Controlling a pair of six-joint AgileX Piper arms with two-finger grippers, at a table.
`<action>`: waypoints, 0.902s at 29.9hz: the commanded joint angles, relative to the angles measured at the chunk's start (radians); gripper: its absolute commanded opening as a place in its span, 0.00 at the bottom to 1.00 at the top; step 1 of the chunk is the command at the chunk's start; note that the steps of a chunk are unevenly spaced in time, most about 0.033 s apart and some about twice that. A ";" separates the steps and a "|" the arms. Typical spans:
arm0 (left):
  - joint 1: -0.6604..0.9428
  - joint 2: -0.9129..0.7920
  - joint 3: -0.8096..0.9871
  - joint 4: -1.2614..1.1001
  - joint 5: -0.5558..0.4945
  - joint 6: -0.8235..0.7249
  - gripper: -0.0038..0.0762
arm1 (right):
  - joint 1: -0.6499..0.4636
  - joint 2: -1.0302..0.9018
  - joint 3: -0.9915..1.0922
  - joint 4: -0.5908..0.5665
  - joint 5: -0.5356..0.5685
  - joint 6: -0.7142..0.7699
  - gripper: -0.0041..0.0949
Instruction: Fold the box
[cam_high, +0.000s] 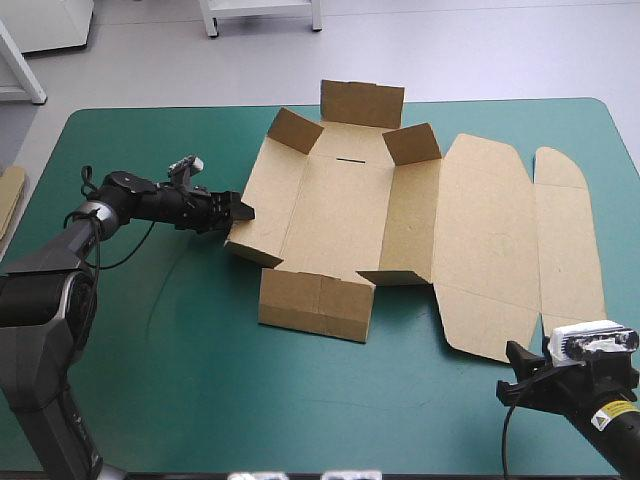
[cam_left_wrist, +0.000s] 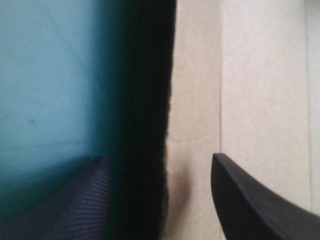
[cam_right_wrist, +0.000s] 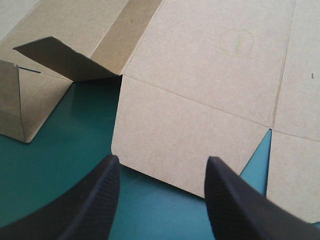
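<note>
Brown board makes up the box (cam_high: 350, 200), which lies in the middle of the teal-green table (cam_high: 170, 350) in the high view. Flaps are raised at its far and near ends, the left wall (cam_high: 262, 205) is half up, and the lid (cam_high: 485, 250) lies flat toward the right. The left claw (cam_high: 243, 212) is at that wall's outer edge. The right claw (cam_high: 515, 370) sits well apart, near the lid's near edge. I judge the wall to be the step in hand: bite deep over its edge, then swing it upright about the crease rather than shove the whole sheet sideways.

From the left wrist, the claw is released, one finger (cam_left_wrist: 80, 205) over the table, the other over board, with the wall's dark edge between them. Whether either one touches it is too blurred to tell, and the rest of the box is cut off.

From the right wrist, that claw also gapes, holding nothing, with the lid's near flap (cam_right_wrist: 175, 140) just ahead. It could press there as an anchor. The far flaps are out of this view.
</note>
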 joint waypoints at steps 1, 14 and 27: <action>-0.002 -0.043 -0.033 -0.210 0.043 0.089 0.59 | 0.000 0.017 -0.037 0.008 -0.066 0.000 0.54; -0.079 0.018 -0.042 -0.308 0.049 0.121 0.57 | 0.000 0.017 -0.037 0.005 -0.066 0.017 0.53; -0.083 0.026 -0.130 -0.325 0.002 0.219 0.04 | 0.000 0.017 -0.037 0.005 -0.066 0.026 0.53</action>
